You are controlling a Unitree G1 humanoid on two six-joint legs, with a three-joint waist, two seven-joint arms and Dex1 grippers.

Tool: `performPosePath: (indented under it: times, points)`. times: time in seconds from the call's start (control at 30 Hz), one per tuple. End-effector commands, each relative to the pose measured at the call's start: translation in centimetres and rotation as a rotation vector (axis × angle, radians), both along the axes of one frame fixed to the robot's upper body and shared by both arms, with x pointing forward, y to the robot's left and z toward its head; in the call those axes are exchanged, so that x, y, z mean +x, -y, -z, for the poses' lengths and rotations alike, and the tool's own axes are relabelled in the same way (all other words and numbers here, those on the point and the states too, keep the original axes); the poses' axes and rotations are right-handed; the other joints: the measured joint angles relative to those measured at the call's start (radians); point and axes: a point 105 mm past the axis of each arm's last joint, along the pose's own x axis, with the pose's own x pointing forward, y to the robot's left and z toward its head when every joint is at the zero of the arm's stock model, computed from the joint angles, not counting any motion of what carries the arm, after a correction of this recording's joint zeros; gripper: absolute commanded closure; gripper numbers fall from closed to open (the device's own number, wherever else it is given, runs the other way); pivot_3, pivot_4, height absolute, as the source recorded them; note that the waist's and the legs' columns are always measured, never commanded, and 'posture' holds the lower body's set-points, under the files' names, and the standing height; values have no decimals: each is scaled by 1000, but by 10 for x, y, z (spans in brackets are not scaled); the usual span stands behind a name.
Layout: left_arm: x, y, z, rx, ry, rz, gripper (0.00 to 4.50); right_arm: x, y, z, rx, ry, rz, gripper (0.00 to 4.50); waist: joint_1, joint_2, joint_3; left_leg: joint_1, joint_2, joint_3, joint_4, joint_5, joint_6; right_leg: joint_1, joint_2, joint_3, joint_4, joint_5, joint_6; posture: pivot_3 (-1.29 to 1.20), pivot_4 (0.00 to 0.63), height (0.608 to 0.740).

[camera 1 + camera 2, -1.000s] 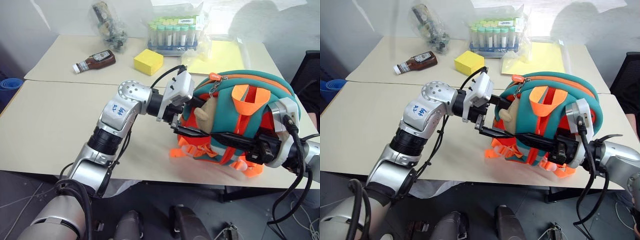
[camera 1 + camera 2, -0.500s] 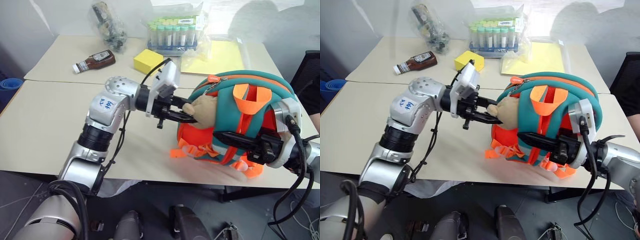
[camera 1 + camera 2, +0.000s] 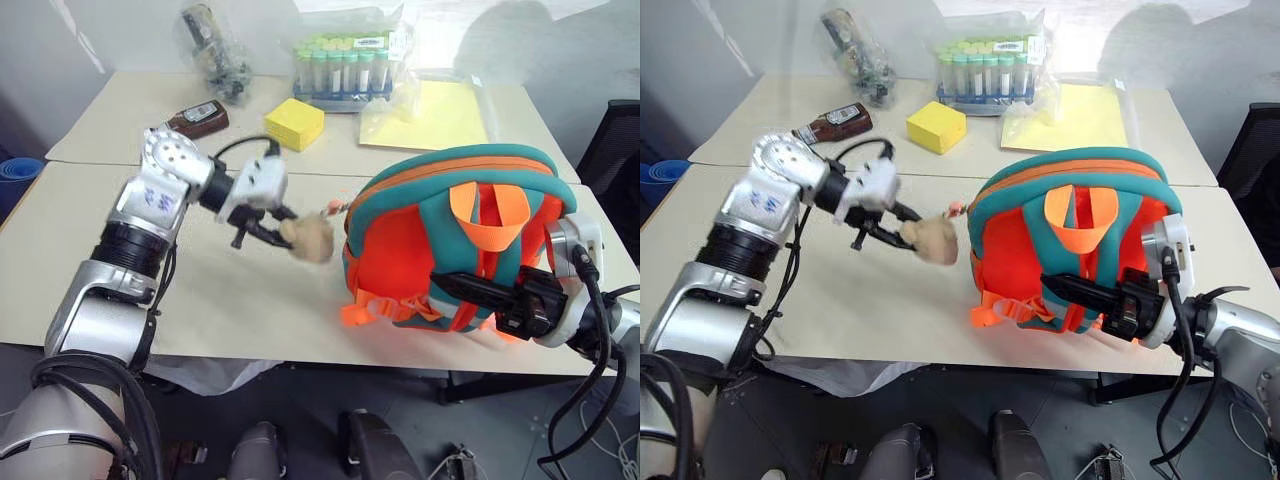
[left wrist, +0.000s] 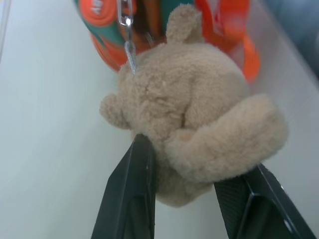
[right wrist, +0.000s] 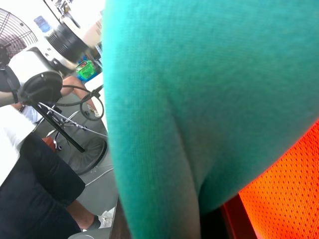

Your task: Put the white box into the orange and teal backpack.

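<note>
The orange and teal backpack (image 3: 400, 250) stands on the table near its front edge, straps facing me. Its tan plush piece (image 3: 308, 238) hangs off a small chain (image 4: 129, 47) from the zipper and is stretched out to the pack's left. My left gripper (image 3: 283, 234) is shut on that plush (image 4: 194, 109), with one black finger (image 4: 135, 189) on each side of it. My right gripper (image 3: 452, 285) reaches across the pack's front from the right and is shut on a teal strap (image 5: 199, 89). The white box is out of view.
At the back of the table are a yellow cube (image 3: 294, 122), a brown sauce bottle (image 3: 197, 117), a rack of capped tubes (image 3: 347, 62), a bagged bundle (image 3: 213, 45) and a yellow sheet in plastic (image 3: 425, 112). A black chair (image 3: 620, 150) stands at the right.
My left gripper pulled out from beside the backpack, shut on the plush piece and drew it to the left. The backpack turned more upright. The right gripper kept its hold.
</note>
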Motion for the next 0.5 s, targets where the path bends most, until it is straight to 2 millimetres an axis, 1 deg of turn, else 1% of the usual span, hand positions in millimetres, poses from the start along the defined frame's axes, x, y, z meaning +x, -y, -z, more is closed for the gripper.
performPosePath:
  times: [0.03, 0.1, 0.17, 0.23, 0.3, 0.37, 0.4, 0.47, 0.5]
  points:
    - [-4, 14, 22, 50, 102, 113, 3281, -2, 0, -10, 26, 51, -3, 4500, 5, 0, 0, 0, 0, 0, 0, 0, 0, 0, 0, 0, 0, 0, 0, 0, 150, 740]
    - [-12, 39, 33, -34, 77, 159, 3281, -1, -1, -9, 26, 50, 0, 4500, 7, 0, 0, -1, 0, 0, 0, 0, 1, 0, -1, 0, 0, 0, 0, 0, 150, 740]
    - [-19, 54, 41, -94, 52, 172, 3281, 1, -1, -8, 26, 52, 10, 4500, 7, 0, 0, -1, 0, 0, 1, -1, 1, 0, -1, 0, 0, 0, 0, 0, 150, 740]
    - [-20, 62, 44, -143, 25, 151, 3281, 3, -1, -4, -9, 55, 36, 4500, 6, 0, 0, -1, 0, 0, 1, -1, 1, 0, -1, 0, 0, 0, 0, 0, 150, 740]
    - [-20, 66, 41, -214, -21, 106, 3281, 13, 4, 9, -136, 70, 122, 4500, 6, 0, 0, -1, 0, -1, 1, -1, 1, 0, -1, 0, 1, 0, 0, 0, 150, 740]
    - [-19, 63, 35, -268, -78, 58, 3281, 22, 13, 20, -247, 81, 198, 4500, 5, 0, 0, -1, -1, -1, 2, -1, 1, 0, 0, 0, 1, 0, 0, 0, 150, 740]
    - [-19, 58, 31, -289, -115, 35, 2574, 22, 16, 22, -272, 84, 208, 3860, 5, 0, 0, -1, -1, -1, 2, -1, 1, 0, 0, 0, 1, 0, 0, 0, 150, 740]
    - [-18, 44, 24, -331, -186, -26, 2051, 16, 24, 19, -300, 91, 197, 3304, 6, 0, 0, -1, -1, -1, 2, -1, 1, 0, 1, -1, 1, 0, 1, 0, 150, 740]
    - [-18, 37, 21, -350, -211, -51, 1656, 12, 29, 16, -310, 93, 192, 2914, 5, 0, 0, -1, -1, -1, 1, -1, 1, 0, 1, -1, 1, 0, 0, 0, 150, 740]
